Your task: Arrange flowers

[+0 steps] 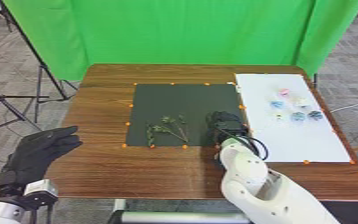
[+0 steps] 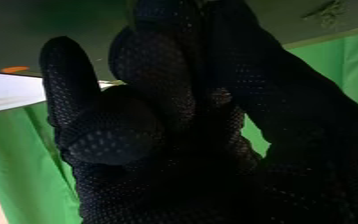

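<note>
Counter (image 1: pixel 140 182) of brown wood, with the near edge facing the robot. At the near left corner, left hand (image 1: pixel 42 150) in black glove, raised by the counter's left edge, with fingers loosely extended and slightly spread. From the near right, white right arm (image 1: pixel 260 177) reaching inward to the right hand (image 1: pixel 224 122), placed at the right side of the dark mat (image 1: pixel 158 92), close to the white sheet (image 1: pixel 264 145). Cannot tell whether open or closed, nor whether pinching a stem, with black glove overlapping black glove in the right wrist view. On the nearer part of the mat, left of the right hand, a small group of green sprigs (image 1: pixel 168 120), lying loosely, with thin stems angled toward the near edge. Along the borders of mat and sheet, small orange markers (image 1: pixel 184 146). On the white sheet, a bit beyond the middle, a loose cluster of small flower heads: pink one (image 1: pixel 284 92) farthest, blue one (image 1: pixel 277 104) and pale one nearer, then yellowish, blue-green and grey-blue ones (image 1: pixel 315 115) in an uneven row. Past the counter's far edge, bright green cloth (image 1: pixel 193 30) hanging in folds, with grey carpet (image 1: pixel 344 45) to both sides.
</note>
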